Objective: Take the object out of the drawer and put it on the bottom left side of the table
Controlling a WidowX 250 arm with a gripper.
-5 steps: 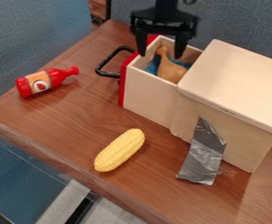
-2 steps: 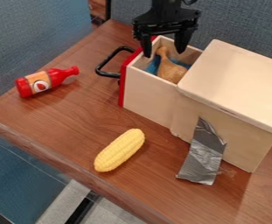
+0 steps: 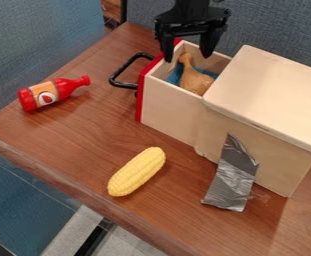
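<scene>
Brown wood tbl (image 3: 84,132) w/ blue-gray wall (image 3: 274,27) behind.

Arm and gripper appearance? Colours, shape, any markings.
All black. The arm ends in a gripper with a wide, angular crosspiece and two chunky fingers tapering to narrow tips. No markings that I can make out.

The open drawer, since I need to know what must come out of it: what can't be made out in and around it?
All in the camera view:
- Drumstick's underside: hidden by its own body and the drawer's near wall.
- Blue thing: partly hidden under the drumstick; I can't tell what it is.
- Drawer's inner end: hidden by the box.
- Box's right end: cut off by the right edge.
</scene>
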